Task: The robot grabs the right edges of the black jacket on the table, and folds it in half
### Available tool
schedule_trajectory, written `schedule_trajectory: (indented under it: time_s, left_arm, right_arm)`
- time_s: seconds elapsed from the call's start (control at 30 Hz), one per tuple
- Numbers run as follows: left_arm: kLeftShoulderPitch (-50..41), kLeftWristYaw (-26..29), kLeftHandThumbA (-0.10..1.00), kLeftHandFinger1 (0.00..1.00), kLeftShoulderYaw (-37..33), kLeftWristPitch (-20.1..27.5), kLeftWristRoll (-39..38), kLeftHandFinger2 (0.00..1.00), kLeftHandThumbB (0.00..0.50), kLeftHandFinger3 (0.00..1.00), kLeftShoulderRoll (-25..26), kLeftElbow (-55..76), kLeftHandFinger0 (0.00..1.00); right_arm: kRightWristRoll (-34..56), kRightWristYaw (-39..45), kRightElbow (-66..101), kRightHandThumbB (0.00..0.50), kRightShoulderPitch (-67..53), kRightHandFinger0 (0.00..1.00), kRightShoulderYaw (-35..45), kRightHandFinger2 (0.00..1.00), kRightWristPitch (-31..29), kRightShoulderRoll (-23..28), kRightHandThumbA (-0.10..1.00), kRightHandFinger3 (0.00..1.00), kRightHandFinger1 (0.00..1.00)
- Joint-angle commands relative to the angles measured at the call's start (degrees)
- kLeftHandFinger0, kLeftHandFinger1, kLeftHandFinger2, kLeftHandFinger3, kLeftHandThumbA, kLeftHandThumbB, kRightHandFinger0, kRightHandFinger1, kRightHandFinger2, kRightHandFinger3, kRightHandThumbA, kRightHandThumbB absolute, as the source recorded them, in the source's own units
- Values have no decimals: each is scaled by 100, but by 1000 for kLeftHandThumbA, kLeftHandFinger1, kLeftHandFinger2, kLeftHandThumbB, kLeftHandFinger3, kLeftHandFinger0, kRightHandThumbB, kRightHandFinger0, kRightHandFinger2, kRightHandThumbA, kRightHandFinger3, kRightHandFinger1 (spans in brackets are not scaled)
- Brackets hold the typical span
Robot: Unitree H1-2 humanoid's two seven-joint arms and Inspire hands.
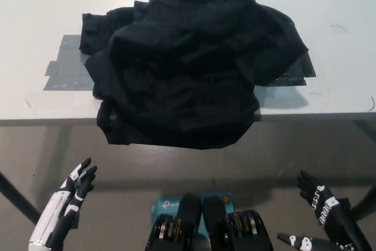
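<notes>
The black jacket (188,63) lies crumpled on the white table (329,4), its lower hem hanging over the front edge. My white left hand (64,207) is at the lower left, below the table edge, open and empty. My black right hand (320,218) is at the lower right, also below the table edge, open with its fingers spread. Neither hand touches the jacket.
Grey tape patches (64,69) stick out from under the jacket on the left, and a dark patch (294,72) shows on the right. A teal box (170,204) lies on the floor below the table.
</notes>
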State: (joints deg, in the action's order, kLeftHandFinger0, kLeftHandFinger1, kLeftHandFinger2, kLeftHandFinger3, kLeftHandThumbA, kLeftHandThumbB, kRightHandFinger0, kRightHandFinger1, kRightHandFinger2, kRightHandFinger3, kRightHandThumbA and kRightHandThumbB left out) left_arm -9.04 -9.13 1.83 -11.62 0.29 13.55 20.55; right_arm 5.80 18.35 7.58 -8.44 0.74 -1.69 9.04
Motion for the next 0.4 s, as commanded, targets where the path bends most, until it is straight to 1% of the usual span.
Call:
schedule_trajectory:
  time_s: [0.0, 0.1, 0.23, 0.3, 0.37]
  left_arm:
    - [-53, -24, 920, 1000, 63, 219, -72, 1000, 0, 1000, 81, 91, 1000]
    - [-61, -13, 918, 1000, 70, 214, -52, 1000, 0, 1000, 89, 52, 1000]
    - [-81, -17, 931, 1000, 67, 242, -50, 1000, 12, 1000, 89, 37, 1000]
    - [-50, -21, 931, 1000, 77, 255, -71, 1000, 0, 1000, 88, -5, 1000]
    - [-53, -11, 927, 1000, 68, 170, -31, 1000, 16, 1000, 93, 14, 1000]
  right_arm:
    - [-30, -31, 155, 105, 24, 1000, -32, 1000, -350, 124, 1000, 1000, 1000]
    - [-74, -11, 151, 86, 20, 1000, -72, 1000, -371, 166, 1000, 1000, 1000]
    - [-173, -50, 210, 104, 27, 1000, -129, 1000, -257, 220, 1000, 1000, 1000]
    - [-255, -82, 214, 110, 79, 1000, -161, 1000, -228, 232, 1000, 1000, 1000]
    - [-293, -85, 162, 113, 101, 1000, -185, 1000, -291, 248, 1000, 1000, 1000]
